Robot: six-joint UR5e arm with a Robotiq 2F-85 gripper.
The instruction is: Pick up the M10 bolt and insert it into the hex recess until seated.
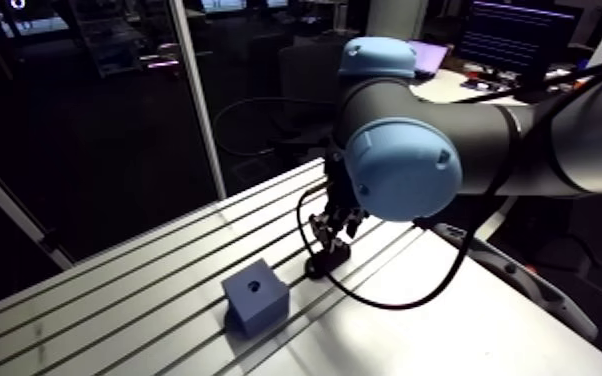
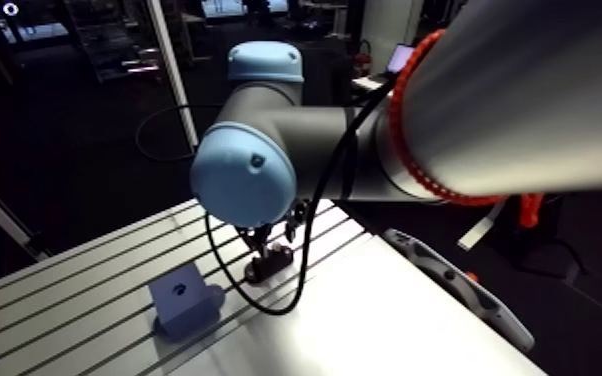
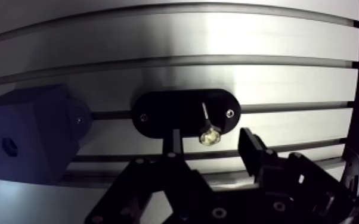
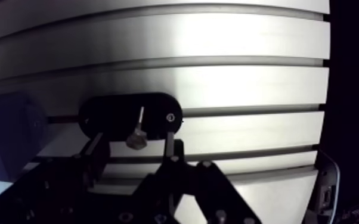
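A slotted aluminium table (image 1: pixel 115 290) fills the scene. On it sits a blue cube block (image 1: pixel 255 296) with a small hex recess (image 3: pixel 9 147) in one face. Just beside the block lies a black oval plate (image 3: pixel 176 113). The gripper (image 3: pixel 209 140) hangs low over this plate, its two fingers (image 3: pixel 250 149) spread apart. The M10 bolt (image 3: pixel 207 136) is at the plate, its thin shank meeting the black surface. Its bright hex head sits between the spread fingers, touching neither.
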